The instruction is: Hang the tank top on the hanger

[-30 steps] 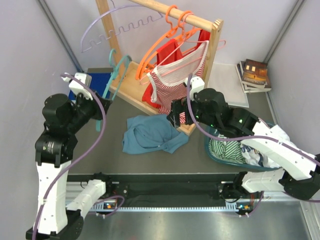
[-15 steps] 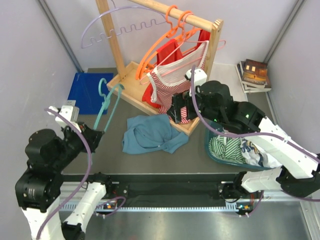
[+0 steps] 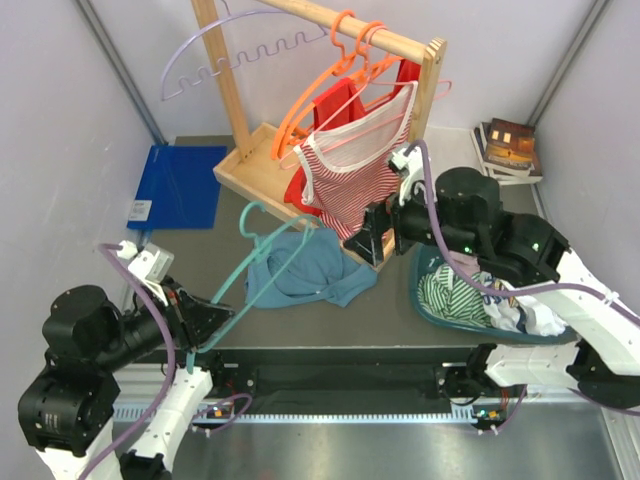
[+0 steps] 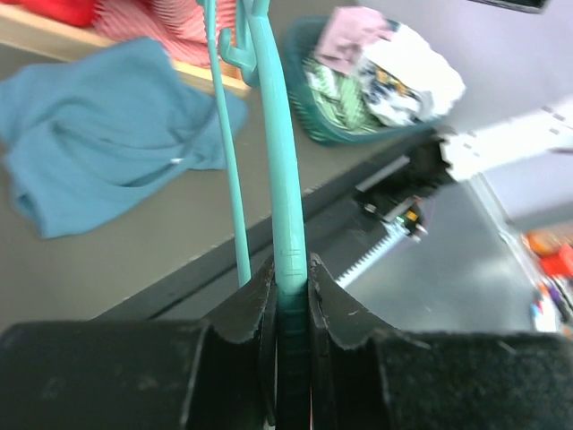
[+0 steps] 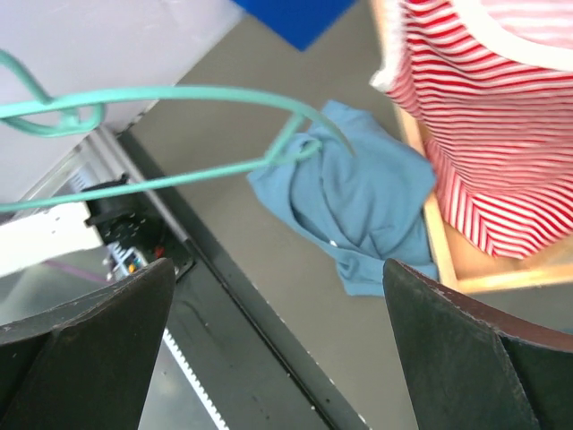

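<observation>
Gripping hanger [image 4: 276,170] in my left gripper [image 4: 288,269], jaws closed tight on one thin arm of it. Hanger tilts up from jaws, hook end high; in top view it crosses left part of tank top [image 3: 305,268]. Tank top lies crumpled on table [image 3: 200,250], touching wooden rack [image 3: 255,175] base, not on hanger. My right gripper [image 5: 277,264] hovers at rack's near corner beside striped top [image 3: 350,170], jaws spread wide, holding nothing. Laundry basket [image 3: 424,298] under right arm.
</observation>
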You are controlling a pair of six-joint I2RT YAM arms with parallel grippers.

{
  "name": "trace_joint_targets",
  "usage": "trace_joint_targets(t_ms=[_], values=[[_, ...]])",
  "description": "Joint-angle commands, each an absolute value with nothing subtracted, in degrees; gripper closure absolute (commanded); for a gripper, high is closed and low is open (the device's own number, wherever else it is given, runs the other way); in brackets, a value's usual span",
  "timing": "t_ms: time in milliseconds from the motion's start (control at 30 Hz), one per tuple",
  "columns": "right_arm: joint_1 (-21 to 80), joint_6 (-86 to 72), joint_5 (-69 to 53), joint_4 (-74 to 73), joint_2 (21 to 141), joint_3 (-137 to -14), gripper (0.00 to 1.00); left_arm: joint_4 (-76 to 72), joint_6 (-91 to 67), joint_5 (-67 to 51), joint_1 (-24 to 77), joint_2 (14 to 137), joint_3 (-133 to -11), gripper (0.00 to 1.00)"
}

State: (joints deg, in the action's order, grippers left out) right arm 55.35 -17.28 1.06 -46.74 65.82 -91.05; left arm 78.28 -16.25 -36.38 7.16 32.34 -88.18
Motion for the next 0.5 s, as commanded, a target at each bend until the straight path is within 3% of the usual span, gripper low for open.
trace_joint_targets(t_ms=[0, 233, 467], values=[[55.1, -13.3, -8.7, -43.1, 62.1, -86.9, 0.00, 86.2, -16.0, -47.9, 7.0, 31.8, -89.1, 1.00], [55.2, -9.4, -16.6, -33.0, 57.6, -80.3, 0.00, 81.5, -18.8, -57.8, 7.0, 31.7, -85.1, 1.00], [55.2, -3.2, -19.0, -32.3, 60.5, -83.4, 0.00, 79.5, -18.8, -61.8, 7.6, 32.7, -80.6, 1.00]])
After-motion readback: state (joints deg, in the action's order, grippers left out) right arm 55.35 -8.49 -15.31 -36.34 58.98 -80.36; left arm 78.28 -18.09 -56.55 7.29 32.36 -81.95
